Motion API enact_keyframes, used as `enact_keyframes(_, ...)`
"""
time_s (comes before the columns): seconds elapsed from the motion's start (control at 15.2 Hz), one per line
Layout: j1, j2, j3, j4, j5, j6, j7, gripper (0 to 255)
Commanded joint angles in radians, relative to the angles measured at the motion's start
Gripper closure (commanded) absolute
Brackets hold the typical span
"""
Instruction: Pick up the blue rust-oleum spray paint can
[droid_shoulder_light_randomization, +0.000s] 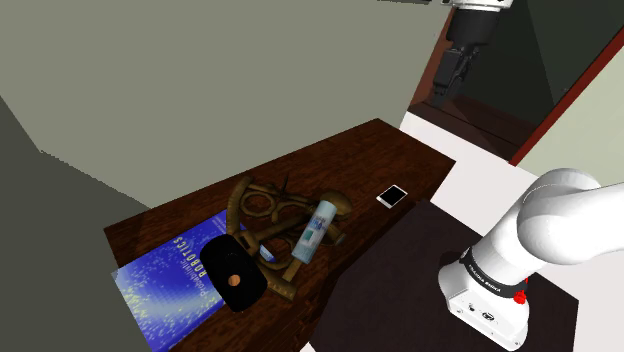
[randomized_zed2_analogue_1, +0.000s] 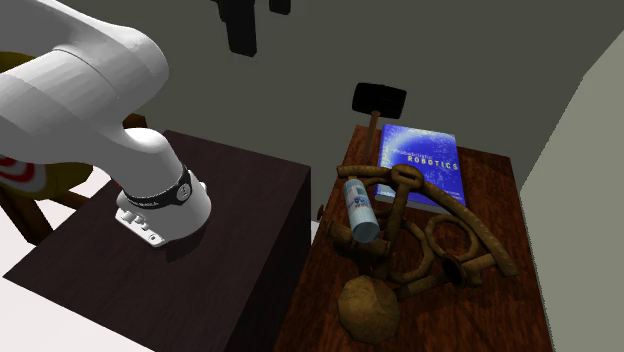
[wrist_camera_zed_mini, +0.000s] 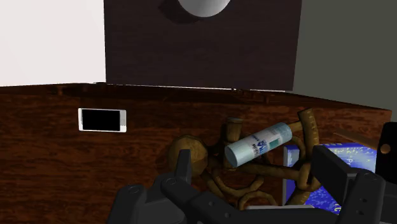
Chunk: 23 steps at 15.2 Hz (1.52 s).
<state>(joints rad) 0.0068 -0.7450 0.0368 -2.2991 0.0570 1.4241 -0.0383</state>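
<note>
The spray can (droid_shoulder_light_randomization: 313, 228) lay on its side near the middle of the dark wooden tabletop (droid_shoulder_light_randomization: 350, 150), pale with blue lettering on its label. It rested across a brown frame of curved bars and rings (droid_shoulder_light_randomization: 262, 205), propped on it rather than flat on the wood. In the second exterior view the can (randomized_zed2_analogue_1: 360, 208) sat on the side of the frame (randomized_zed2_analogue_1: 440, 240) nearest the stand. A brown rounded lump (randomized_zed2_analogue_1: 368, 305) lay just beside one end of the can.

On the other side of the frame was a blue book (droid_shoulder_light_randomization: 170, 275) with "ROBOTICS" on its cover. Beside the book stood a black mallet (randomized_zed2_analogue_1: 380, 98) with a brown handle. A small white-framed phone (droid_shoulder_light_randomization: 392, 195) with a dark screen lay flat on the wood, apart from the pile, toward the shoulder view's right.

The gripper (droid_shoulder_light_randomization: 450, 85) hung high above the far end of the tabletop, well apart from the can and touching nothing. In the wrist view its fingers (wrist_camera_zed_mini: 184, 168) stood apart, open and empty, with the can (wrist_camera_zed_mini: 259, 144) seen between them but far beyond. The dark box stand (droid_shoulder_light_randomization: 400, 280) stood against the tabletop's long edge.
</note>
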Motion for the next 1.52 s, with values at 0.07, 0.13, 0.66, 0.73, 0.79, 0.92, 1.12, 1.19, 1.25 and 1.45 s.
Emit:
enact_keyframes(0.07,-0.003,-0.019,0.023,-0.039,0.010,0.030,0.041,0)
enact_keyframes(0.13,-0.007,-0.035,0.048,-0.077,0.021,0.061,0.082,0)
enact_keyframes(0.66,-0.023,-0.081,0.271,-0.312,0.121,0.322,0.411,0)
enact_keyframes(0.73,-0.025,-0.073,0.302,-0.332,0.133,0.358,0.453,0)
enact_keyframes(0.79,-0.027,-0.063,0.334,-0.351,0.145,0.394,0.496,0)
enact_keyframes(0.92,-0.036,-0.031,0.401,-0.381,0.166,0.470,0.583,0)
enact_keyframes(1.12,-0.062,0.040,0.508,-0.410,0.188,0.588,0.719,0)
enact_keyframes(1.19,-0.075,0.070,0.545,-0.415,0.190,0.628,0.767,0)
enact_keyframes(1.25,-0.092,0.104,0.584,-0.418,0.190,0.669,0.816,0)
enact_keyframes(1.45,-0.164,0.220,0.710,-0.412,0.163,0.790,0.976,0)
